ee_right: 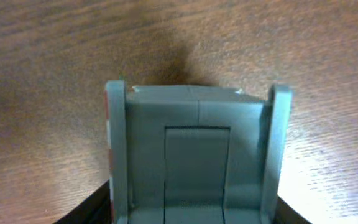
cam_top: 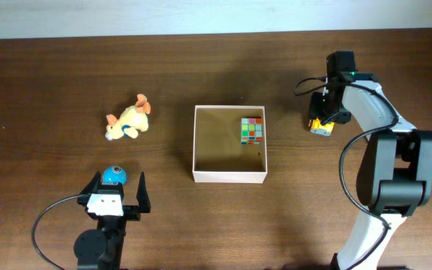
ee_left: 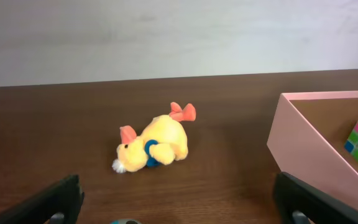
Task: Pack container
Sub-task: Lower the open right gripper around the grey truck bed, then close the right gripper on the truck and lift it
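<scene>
A: Container (cam_top: 229, 178) first, from overhead. Where is it?
B: Mid-table, open top up, with a coloured cube (cam_top: 253, 129) in its upper right corner as this view shows it. A yellow plush toy (cam_top: 128, 121) lies on the table (cam_top: 51, 75), well to the container's left.
A: And the arms?
B: The left gripper (cam_top: 118, 186) is near the front edge, its fingers wide apart, with a blue round toy (cam_top: 113, 175) by their tips. The right gripper (cam_top: 323, 118) is down over a small toy (cam_top: 318, 129), partly yellow, to the right of the container and apart from it.
A: Left wrist view?
B: Both fingers sit at the lower corners, spread wide, gripping nothing. The plush toy lies on its side ahead. The container's wall and the cube show at the right.
A: Right wrist?
B: The small toy is seen close, grey here, with red and white on its left edge. The dark fingers flank it. I cannot tell whether they press on it.
</scene>
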Robot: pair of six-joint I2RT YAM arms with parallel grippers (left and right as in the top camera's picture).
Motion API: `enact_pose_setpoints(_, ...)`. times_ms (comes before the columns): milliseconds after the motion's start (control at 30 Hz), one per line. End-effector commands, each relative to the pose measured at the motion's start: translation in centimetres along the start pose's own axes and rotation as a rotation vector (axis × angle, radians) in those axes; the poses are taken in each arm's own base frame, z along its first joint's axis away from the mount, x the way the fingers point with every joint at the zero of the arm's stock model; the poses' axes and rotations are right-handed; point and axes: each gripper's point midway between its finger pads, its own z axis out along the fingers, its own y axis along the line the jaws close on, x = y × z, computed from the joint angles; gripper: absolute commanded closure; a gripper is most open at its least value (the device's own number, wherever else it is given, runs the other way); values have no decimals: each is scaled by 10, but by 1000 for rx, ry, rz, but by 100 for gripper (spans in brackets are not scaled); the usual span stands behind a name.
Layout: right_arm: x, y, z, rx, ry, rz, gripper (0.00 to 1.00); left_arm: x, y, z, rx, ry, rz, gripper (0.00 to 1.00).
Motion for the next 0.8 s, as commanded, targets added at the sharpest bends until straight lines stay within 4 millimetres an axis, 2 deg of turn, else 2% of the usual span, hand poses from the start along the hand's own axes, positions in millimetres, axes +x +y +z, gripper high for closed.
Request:
enact_pose_setpoints(0, -24, 2, -25, -15, -62, -27, 49, 1, 1, 0, -1, -4, 15, 1)
enact_pose_setpoints(133, -28, 2, -36, -14, -61, -35, 50, 1, 0, 0, -1, -4, 15, 1)
enact_pose_setpoints(333, -28, 3, -42, -14, -52, -37, 50, 1, 1, 0, -1, -4, 15, 1)
enact_pose_setpoints(467, -27, 11, -49, -20, -45, -53, 50, 1, 1, 0, -1, -4, 15, 1)
enact_pose_setpoints(600, -34, 28, -68, -32, -66, -103, 50, 1, 0, 0, -1, -4, 15, 1)
enact_pose_setpoints(767, -48, 53, -103, -44, -123, -154, 50, 1, 0, 0, -1, -4, 15, 1)
